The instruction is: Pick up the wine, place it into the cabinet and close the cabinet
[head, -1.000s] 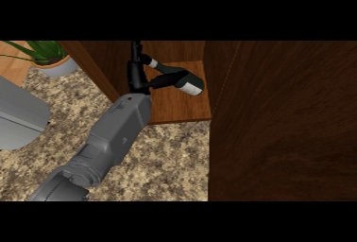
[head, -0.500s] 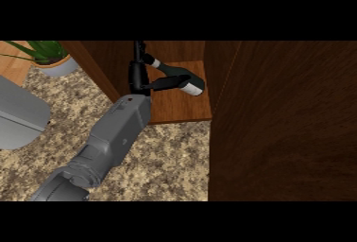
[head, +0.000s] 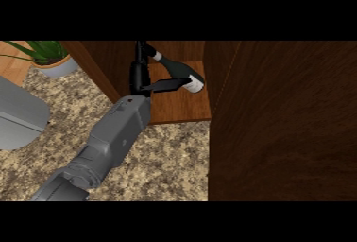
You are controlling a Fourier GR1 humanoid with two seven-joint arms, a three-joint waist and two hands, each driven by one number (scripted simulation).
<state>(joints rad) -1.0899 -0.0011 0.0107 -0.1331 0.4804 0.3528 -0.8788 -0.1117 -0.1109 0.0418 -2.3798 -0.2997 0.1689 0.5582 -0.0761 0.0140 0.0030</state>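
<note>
The wine bottle is dark with a pale end and lies tilted over the wooden cabinet shelf, its pale end pointing toward the open door. My left hand reaches into the cabinet from the lower left. Its fingers run up the bottle's left side and its thumb hooks beneath it, but the hand is not shut on the bottle. The bottle's far end is partly hidden behind the fingers. Whether the bottle rests on the shelf I cannot tell. My right hand does not show.
The open cabinet door fills the right side of the view, beside the shelf. A potted plant stands at the top left, and a grey appliance sits at the left edge on the speckled counter.
The bottle's far end has shifted slightly deeper into the cabinet. The arm and the thumb have hardly moved.
</note>
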